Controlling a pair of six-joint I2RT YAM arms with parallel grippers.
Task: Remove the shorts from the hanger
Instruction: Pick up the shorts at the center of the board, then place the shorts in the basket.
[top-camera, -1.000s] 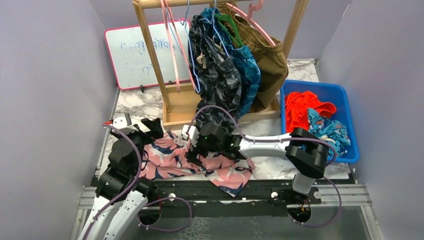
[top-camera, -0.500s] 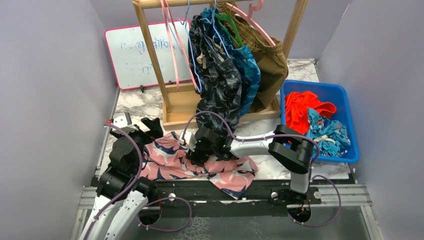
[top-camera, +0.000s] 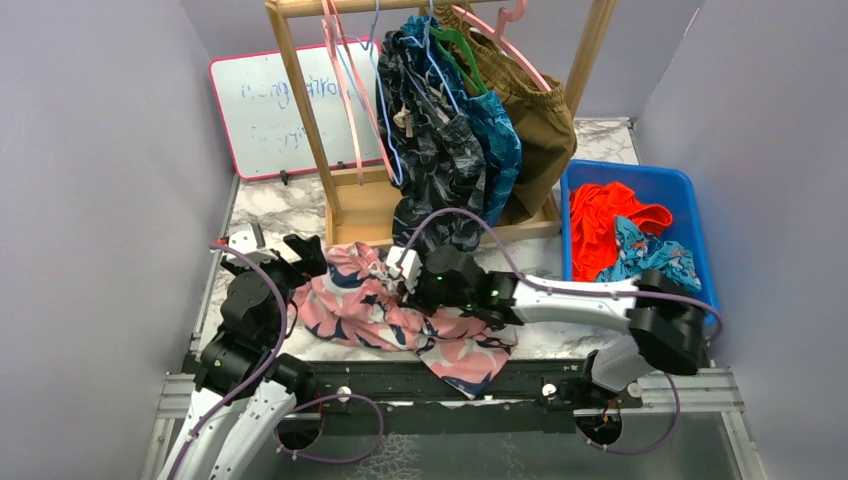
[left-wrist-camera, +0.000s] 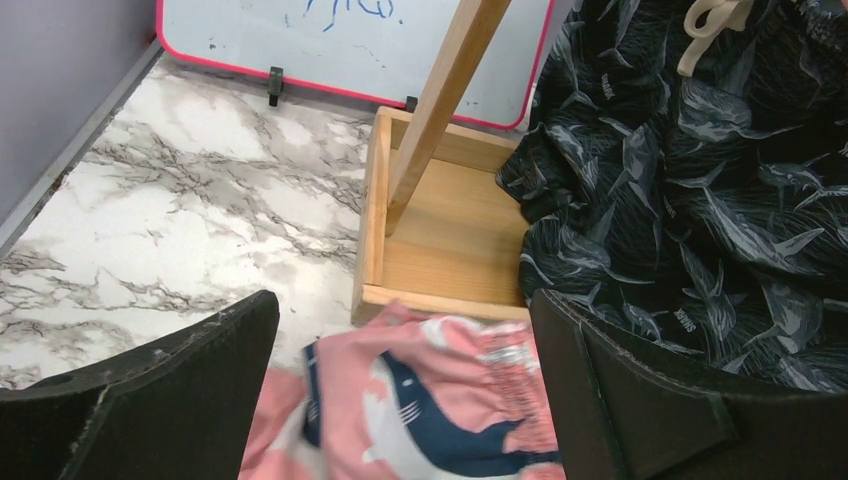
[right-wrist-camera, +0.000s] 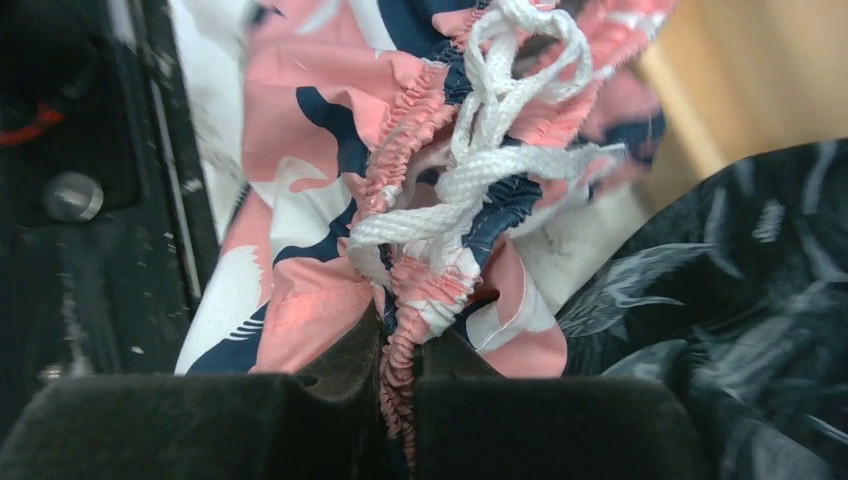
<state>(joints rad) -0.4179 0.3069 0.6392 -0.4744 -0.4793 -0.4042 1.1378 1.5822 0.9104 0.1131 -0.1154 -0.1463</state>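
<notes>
Right tool (right-wrist-camera: 398, 365) tips amid pink shorts (right-wrist-camera: 300, 312)

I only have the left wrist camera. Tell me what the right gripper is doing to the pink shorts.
Observer: The right gripper is shut on the elastic waistband of the pink shorts, beside the white drawstring.
Operator: Now report the bin.
Observer: The blue bin, to the right, holds orange shorts and blue print shorts.
Operator: Count what's hanging.
Observer: Hanging on the rack: black shorts, teal shorts, brown shorts.
</notes>
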